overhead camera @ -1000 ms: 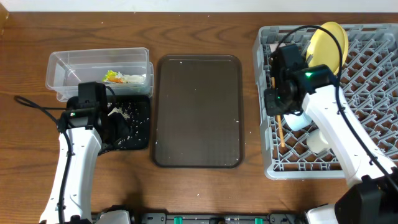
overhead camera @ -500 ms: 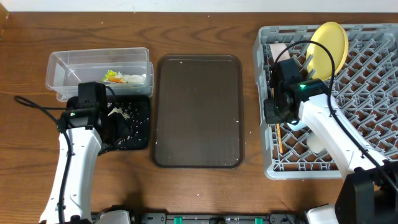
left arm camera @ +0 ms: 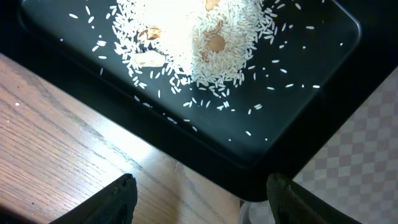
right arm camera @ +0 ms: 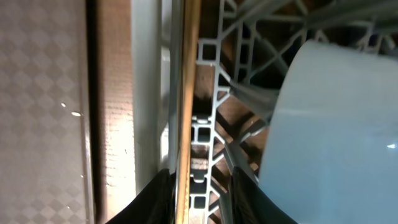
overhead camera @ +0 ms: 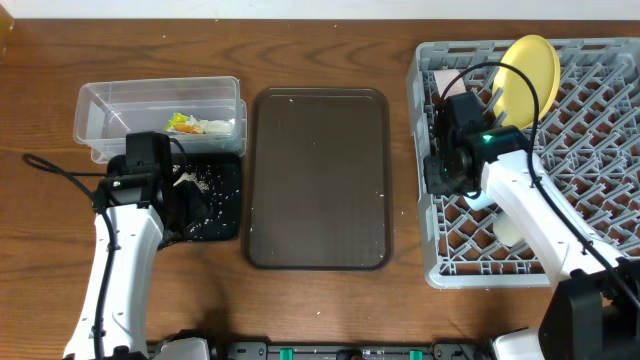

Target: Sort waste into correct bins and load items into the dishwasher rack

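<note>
The chopstick (right arm camera: 186,93) in the dishwasher rack (right arm camera: 208,134) looks light, stiff, slick — best pinched mid-shaft; the right tool (right arm camera: 200,186) straddles it narrowly parted, seemingly loose — left tool (left arm camera: 202,196) wide, empty.

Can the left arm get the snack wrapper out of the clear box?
Probably yes. The snack wrapper lies in the clear tub, which has no lid, right beside the black tray under the left gripper. That gripper is open and empty, and nothing seems to cover the wrapper.

Grey plastic rack (overhead camera: 600,130), glossy black tray (left arm camera: 323,74), wooden table (left arm camera: 62,137).
</note>
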You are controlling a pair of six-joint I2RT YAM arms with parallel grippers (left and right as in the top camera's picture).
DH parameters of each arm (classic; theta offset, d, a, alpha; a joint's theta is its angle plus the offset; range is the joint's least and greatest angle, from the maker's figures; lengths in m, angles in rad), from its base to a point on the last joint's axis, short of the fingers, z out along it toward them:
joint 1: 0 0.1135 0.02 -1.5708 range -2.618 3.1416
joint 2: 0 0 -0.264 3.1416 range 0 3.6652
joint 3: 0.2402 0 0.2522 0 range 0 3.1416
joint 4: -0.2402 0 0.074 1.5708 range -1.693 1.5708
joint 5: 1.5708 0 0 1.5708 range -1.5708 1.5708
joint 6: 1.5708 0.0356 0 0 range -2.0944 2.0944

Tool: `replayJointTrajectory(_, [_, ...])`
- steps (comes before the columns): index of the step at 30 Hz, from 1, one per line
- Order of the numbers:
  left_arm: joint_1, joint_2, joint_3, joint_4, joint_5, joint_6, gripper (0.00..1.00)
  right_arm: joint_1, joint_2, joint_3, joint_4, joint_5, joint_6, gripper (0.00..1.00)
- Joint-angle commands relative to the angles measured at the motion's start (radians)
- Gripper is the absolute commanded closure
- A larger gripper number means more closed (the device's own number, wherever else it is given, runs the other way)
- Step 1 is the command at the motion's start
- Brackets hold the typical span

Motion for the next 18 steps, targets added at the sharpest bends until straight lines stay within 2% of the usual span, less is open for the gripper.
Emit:
replayJointTrajectory(1, [0.004,-0.011,0.011,-0.003,-0.016,-0.013,0.30,-0.002,-0.046,0.054,0.005,-0.003,0.003,0.69])
replayJointTrajectory(5, [0.004,-0.011,0.011,0.003,-0.016,-0.013,0.30,-0.002,-0.080,0.072,0.027,-0.004,0.003,0.63])
replayJointTrajectory(9, [0.002,-0.011,0.011,0.019,-0.015,-0.011,0.30,-0.003,-0.113,0.072,0.093,-0.003,0.022,0.60])
replayJointTrajectory(11, [-0.007,-0.011,0.011,0.045,0.021,0.036,0.30,-0.009,-0.119,0.072,0.146,-0.003,0.080,0.58])
replayJointTrajectory(13, [-0.028,-0.011,0.011,0.087,0.086,0.093,0.30,-0.027,-0.122,0.072,0.203,-0.028,0.174,0.45])
replayJointTrajectory(14, [-0.047,-0.011,0.011,0.110,0.111,0.119,0.30,-0.042,-0.122,0.072,0.237,-0.068,0.195,0.42])
replayJointTrajectory(18, [-0.142,-0.008,0.011,0.154,0.120,0.204,0.30,-0.113,-0.122,0.072,0.318,-0.222,0.193,0.40])
